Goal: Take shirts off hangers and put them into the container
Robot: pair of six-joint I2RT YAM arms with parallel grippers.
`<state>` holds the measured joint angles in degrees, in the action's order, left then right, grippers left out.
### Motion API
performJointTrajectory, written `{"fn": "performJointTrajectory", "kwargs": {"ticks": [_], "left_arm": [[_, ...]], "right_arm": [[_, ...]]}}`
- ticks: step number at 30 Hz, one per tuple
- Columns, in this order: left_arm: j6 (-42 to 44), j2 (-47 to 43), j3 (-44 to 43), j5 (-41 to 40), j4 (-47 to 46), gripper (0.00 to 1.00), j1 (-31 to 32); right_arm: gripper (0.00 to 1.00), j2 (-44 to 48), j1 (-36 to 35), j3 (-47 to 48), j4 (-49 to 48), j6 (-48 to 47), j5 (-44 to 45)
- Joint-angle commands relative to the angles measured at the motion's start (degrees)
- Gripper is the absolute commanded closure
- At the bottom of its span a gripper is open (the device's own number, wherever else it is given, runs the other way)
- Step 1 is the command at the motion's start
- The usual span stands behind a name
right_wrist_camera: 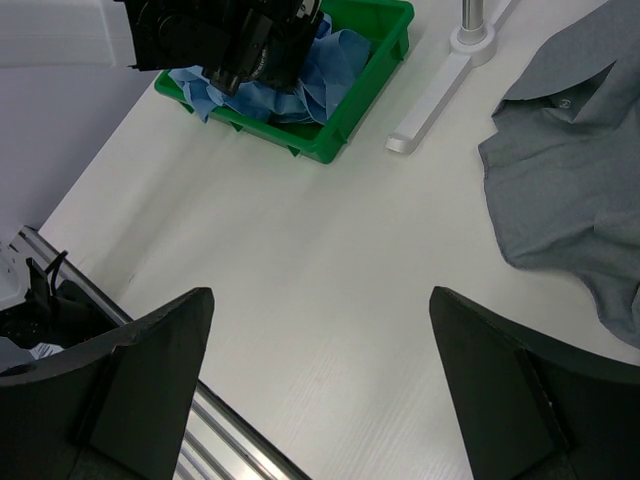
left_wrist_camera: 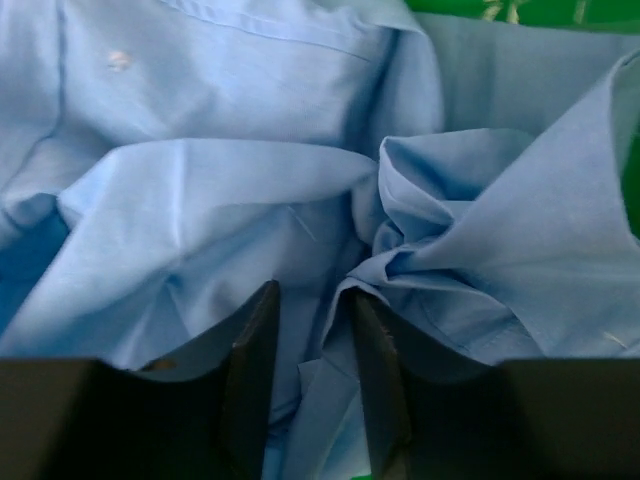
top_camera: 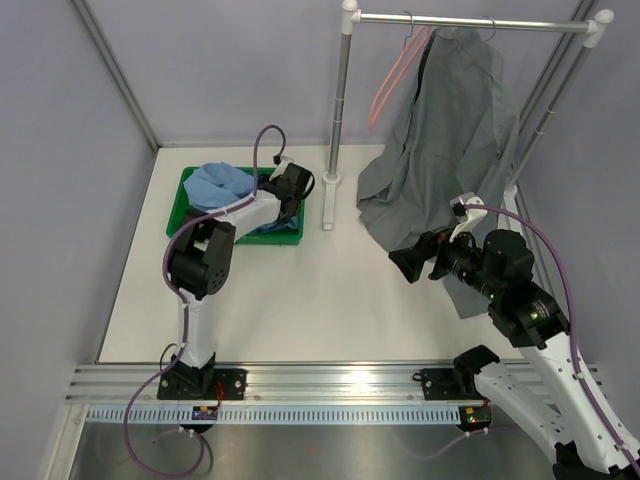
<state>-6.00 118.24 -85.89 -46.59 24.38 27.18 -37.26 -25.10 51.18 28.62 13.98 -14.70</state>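
Grip: my left gripper (left_wrist_camera: 312, 340) stood barely parted, clamping nothing.
Placement: crumpled light blue cloth shirt (left_wrist_camera: 200, 200) lay just beneath it, inside shallow green plastic tray (right_wrist_camera: 375, 85).
Reserve: my right gripper (right_wrist_camera: 320, 320) gaped empty, ready for slate grey collared shirt (right_wrist_camera: 570, 170) ahead.

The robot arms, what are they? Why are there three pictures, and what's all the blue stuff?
These are two robot arms bolted to a white table. One picture looks down from above. The other two come from little cameras on each wrist. The left gripper is down at the green tray, its fingers a little apart over a crumpled light blue shirt lying in it. That shirt is the blue stuff filling the left wrist picture. The right gripper is wide open above the table, holding nothing. A grey shirt hangs from the rack, its bottom resting on the table, beside an empty pink hanger.
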Motion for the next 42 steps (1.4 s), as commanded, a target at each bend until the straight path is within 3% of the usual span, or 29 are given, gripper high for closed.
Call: {"fn": "performJointTrajectory", "kwargs": {"ticks": [1,2,9,15,21,26,30,34,37,42], "left_arm": [[-1.11,-0.63,-2.36,1.84,0.05,0.52,1.03],[-1.73,-2.12,-2.09,2.37,0.23,0.43,1.03],[-4.37,-10.55,-3.32,4.40,3.04,0.16,1.03],[-6.13,-16.62,-7.01,8.09,7.17,0.12,1.12],[-9.90,-24.01,-3.77,12.84,8.84,0.11,1.03],[-17.97,-33.48,7.38,13.45,9.28,0.16,-2.21],[-23.35,-42.02,24.75,16.87,2.19,0.32,-7.73],[-26.60,-47.91,34.00,18.72,-3.54,0.49,-12.32],[-28.10,-48.80,37.53,19.33,-7.06,0.58,-15.30],[-28.02,-43.10,36.50,23.12,-11.54,0.61,-19.44]], "right_arm": [[0.01,0.08,0.14,0.15,-0.50,0.44,-1.39],[0.01,0.08,0.14,0.15,-0.58,0.44,-1.39],[0.01,0.34,0.14,0.06,-0.67,0.61,-1.82],[0.01,0.87,0.23,-0.03,-0.50,0.61,-1.47],[0.01,0.78,0.14,0.15,-0.50,0.52,-1.74],[0.01,1.31,0.14,0.06,-0.58,0.52,-1.65],[0.01,1.22,0.14,0.06,-0.76,0.53,-2.18],[0.00,1.40,0.05,-0.11,-1.11,0.61,-2.79],[0.01,1.40,0.05,-0.03,-1.29,0.70,-3.05],[0.00,1.75,0.14,-0.11,-1.20,0.70,-2.97]]}}
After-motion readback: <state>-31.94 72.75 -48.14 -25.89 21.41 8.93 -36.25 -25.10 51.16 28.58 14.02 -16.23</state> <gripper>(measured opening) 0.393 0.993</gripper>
